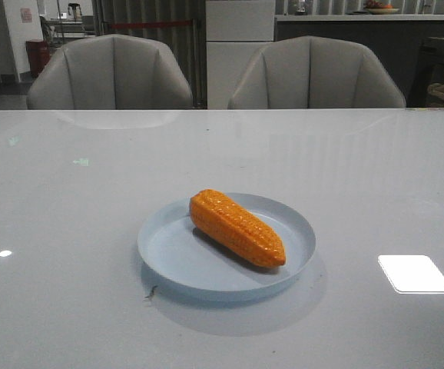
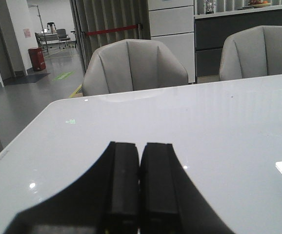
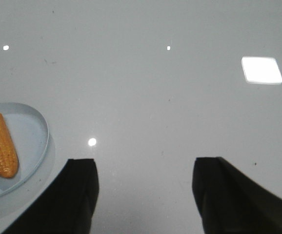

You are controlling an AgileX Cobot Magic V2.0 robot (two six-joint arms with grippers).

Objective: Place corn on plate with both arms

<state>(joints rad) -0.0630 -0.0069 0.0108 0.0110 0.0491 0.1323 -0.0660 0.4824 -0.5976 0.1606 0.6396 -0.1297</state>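
Observation:
The orange corn (image 1: 236,227) lies on its side on the pale blue plate (image 1: 168,254) in the middle of the white table, tapered tip toward the front right. In the right wrist view the corn (image 3: 0,143) and the plate (image 3: 33,131) show at the picture's edge. My right gripper (image 3: 145,165) is open and empty over bare table, apart from the plate. My left gripper (image 2: 141,148) is shut and empty, its fingers together, facing the far table edge. Neither gripper shows in the front view.
Two grey chairs (image 1: 111,73) (image 1: 314,73) stand behind the table's far edge. A bright light reflection (image 1: 414,273) lies on the table at the front right. A small dark speck (image 1: 151,292) sits by the plate's front left rim.

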